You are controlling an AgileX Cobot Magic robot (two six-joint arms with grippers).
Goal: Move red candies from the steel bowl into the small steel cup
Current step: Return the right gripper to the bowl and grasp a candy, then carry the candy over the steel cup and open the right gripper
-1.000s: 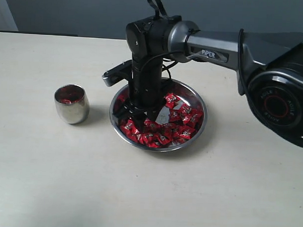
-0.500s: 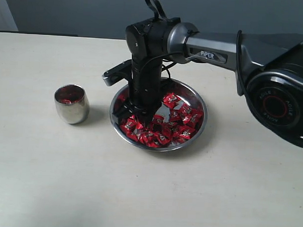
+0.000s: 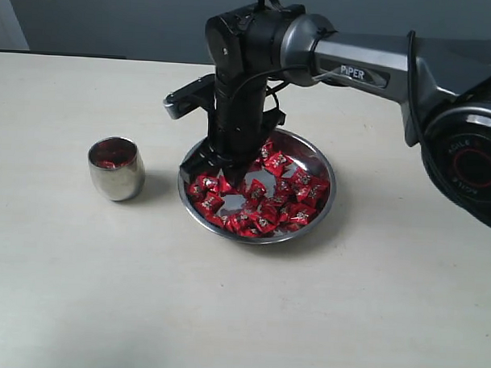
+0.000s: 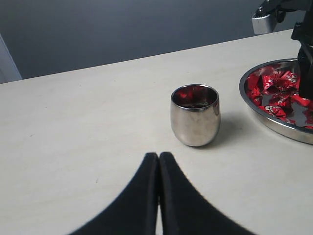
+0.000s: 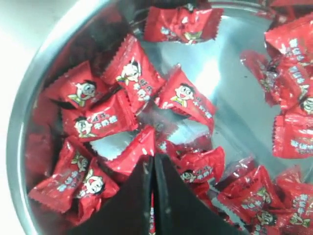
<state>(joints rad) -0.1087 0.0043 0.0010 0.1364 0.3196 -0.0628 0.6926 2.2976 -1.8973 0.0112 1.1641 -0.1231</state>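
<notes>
The steel bowl (image 3: 329, 189) sits mid-table, full of red candies (image 3: 287, 203). My right gripper (image 3: 227, 180) points straight down into the bowl's left half. It is shut on a red candy (image 5: 137, 151), whose wrapper sticks out past the fingertips and shows as a red sliver between the fingers (image 5: 171, 196). The small steel cup (image 3: 115, 170) stands left of the bowl with some red candies (image 4: 192, 93) inside. My left gripper (image 4: 158, 155) is shut and holds nothing, a short way in front of the cup (image 4: 195, 116) above bare table.
The bowl's rim (image 5: 28, 100) curves close beside the held candy. The right arm's grey link (image 3: 358, 71) stretches over the table from the right, its base (image 3: 472, 164) at the right edge. The bowl's edge (image 4: 274, 125) lies just right of the cup.
The right gripper's jaws have closed on a candy in the bowl and the wrist has risen a little. Some candies in the bowl have shifted.
</notes>
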